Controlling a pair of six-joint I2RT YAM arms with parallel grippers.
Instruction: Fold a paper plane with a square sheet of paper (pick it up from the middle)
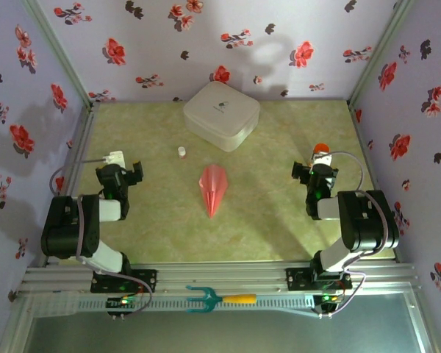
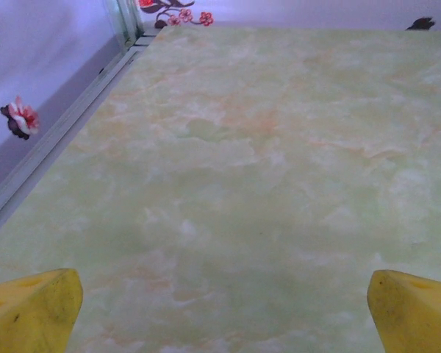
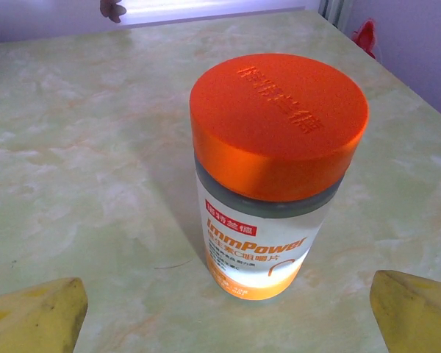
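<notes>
A pink-red paper plane (image 1: 214, 190) lies flat in the middle of the table, its point toward the near edge and both grippers away from it. A flat square sheet of paper is out of view. My left gripper (image 1: 123, 169) (image 2: 222, 316) hangs to the plane's left, open, its yellow fingertips (image 2: 31, 312) wide apart over bare table. My right gripper (image 1: 313, 170) (image 3: 224, 316) is to the plane's right and also open. Just ahead of its fingertips (image 3: 415, 312) stands an orange-capped bottle (image 3: 272, 169) (image 1: 321, 149), untouched.
A white rounded box (image 1: 221, 115) sits at the back centre, with a small white object (image 1: 182, 151) in front of it to the left. A teal and yellow fork-like tool (image 1: 220, 298) lies on the rail below the table's near edge. Flowered walls close in three sides.
</notes>
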